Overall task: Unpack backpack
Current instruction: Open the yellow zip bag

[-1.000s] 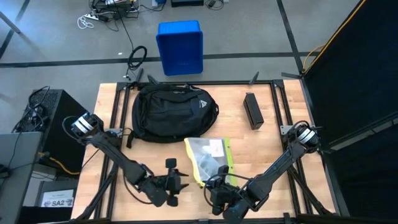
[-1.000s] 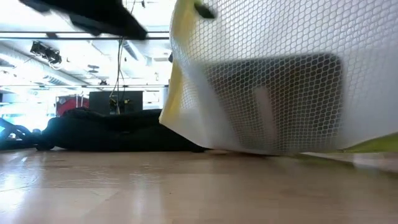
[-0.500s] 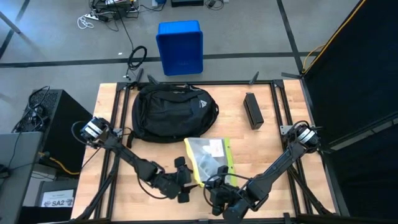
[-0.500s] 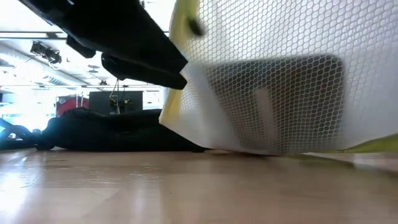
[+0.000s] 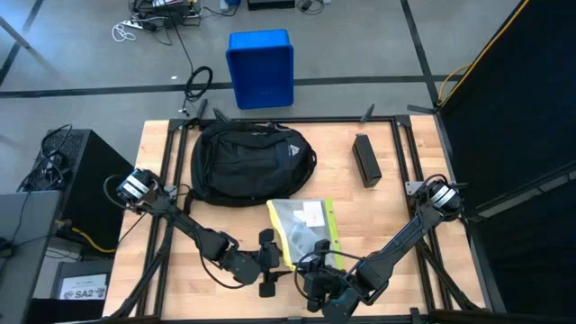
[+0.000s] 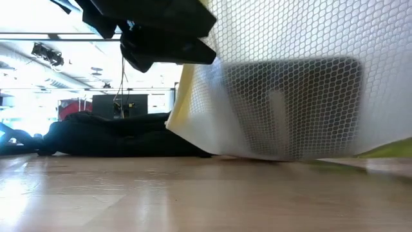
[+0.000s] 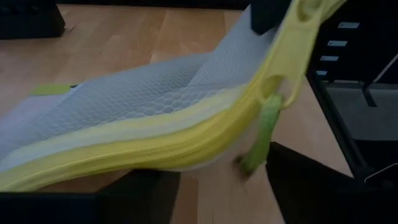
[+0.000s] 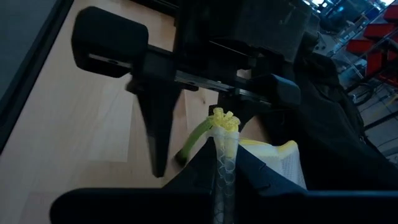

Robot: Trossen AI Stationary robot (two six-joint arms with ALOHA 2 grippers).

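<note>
The black backpack [image 5: 252,162] lies flat at the table's far middle. A white mesh pouch [image 5: 304,232] with yellow zip edges sits between it and the near edge. Its far end is on the table and its near end is raised. My right gripper [image 5: 317,265] is shut on that raised end. My left gripper [image 5: 269,263] stands open at the pouch's near left corner. Its fingers are on either side of the yellow zip edge [image 7: 186,140] and the green zip pull [image 7: 261,134]. My left gripper: I cannot tell whether its fingers touch the green pull or the zip edge. My right gripper pinches the pouch's near corner [image 8: 222,134] between its two fingers, coming from the near side and slanting down. The bunched yellow end sticks out past the fingertips. The pouch's near end is lifted; its lower part [image 6: 277,153] rests on the table.
A black box [image 5: 365,160] lies at the far right of the table. A blue bin [image 5: 261,67] stands on the floor beyond the far edge. Bare wood shows at the near left [image 5: 171,279] and the right [image 5: 405,202].
My left gripper has moved toward the table's right, up to the pouch's near left corner, sinking a little and rolling as it went. In the low view it now hangs in front of the pouch's upper left edge. My right gripper has kept the pouch raised.
</note>
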